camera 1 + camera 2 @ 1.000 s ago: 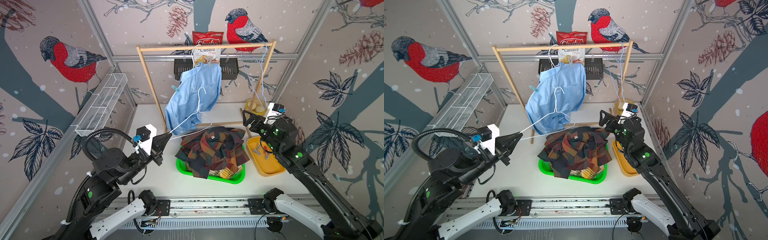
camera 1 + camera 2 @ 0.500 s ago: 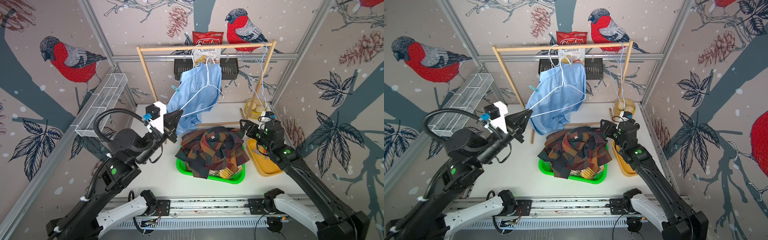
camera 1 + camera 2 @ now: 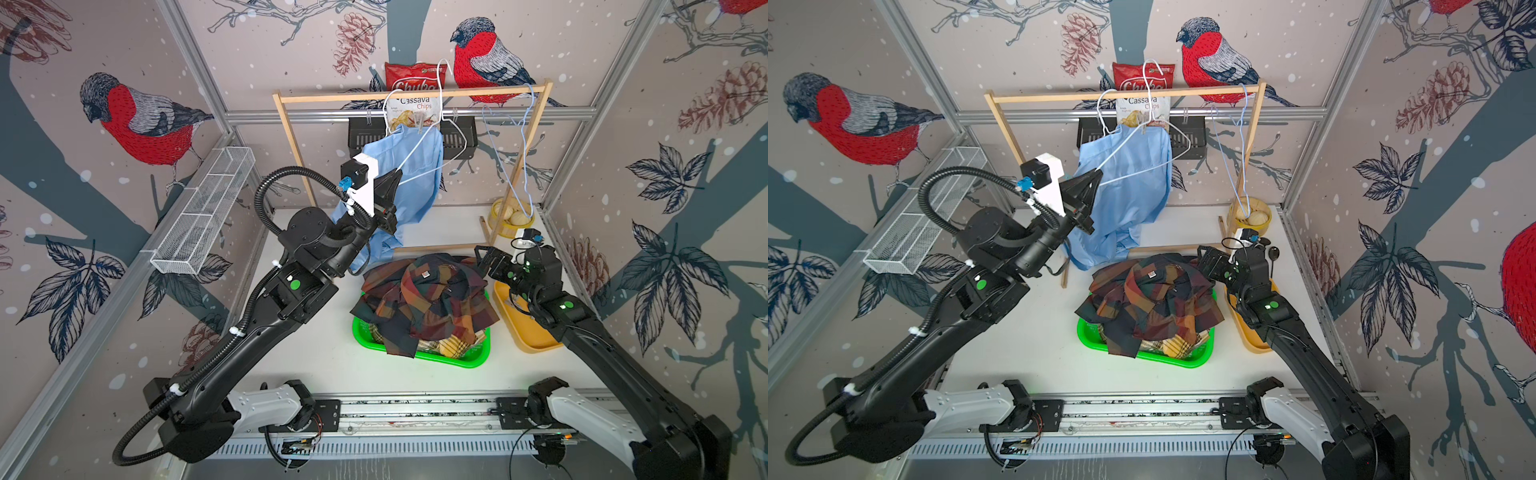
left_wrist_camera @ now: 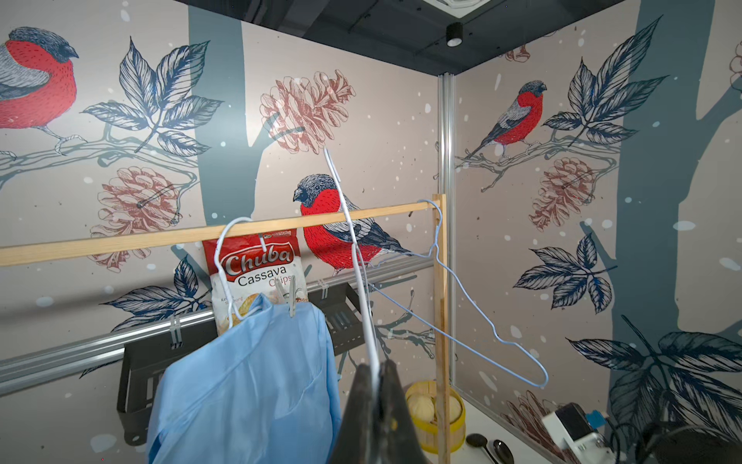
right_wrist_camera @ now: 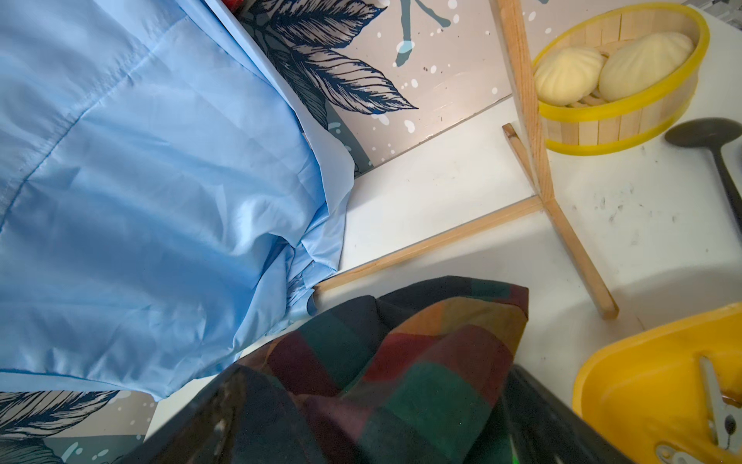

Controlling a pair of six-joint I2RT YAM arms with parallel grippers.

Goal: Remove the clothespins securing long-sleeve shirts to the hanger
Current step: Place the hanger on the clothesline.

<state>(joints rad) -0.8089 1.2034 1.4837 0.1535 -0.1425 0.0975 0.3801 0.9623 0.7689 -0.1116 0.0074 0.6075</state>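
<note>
At left, the left gripper (image 3: 398,174), clamped on a bare white hanger (image 4: 361,289), has risen from mid-height towards the rail (image 3: 332,96); the hook now stands above it. The blue shirt (image 3: 419,195) hangs alongside with one pale clothespin (image 4: 292,299) still on. The plaid shirt (image 3: 428,299) lies in the basket (image 3: 461,360). The right gripper (image 3: 484,259), jaws apart, has lowered beside it. Judgement: rehang the hanger first, then unpin the blue shirt.
</note>
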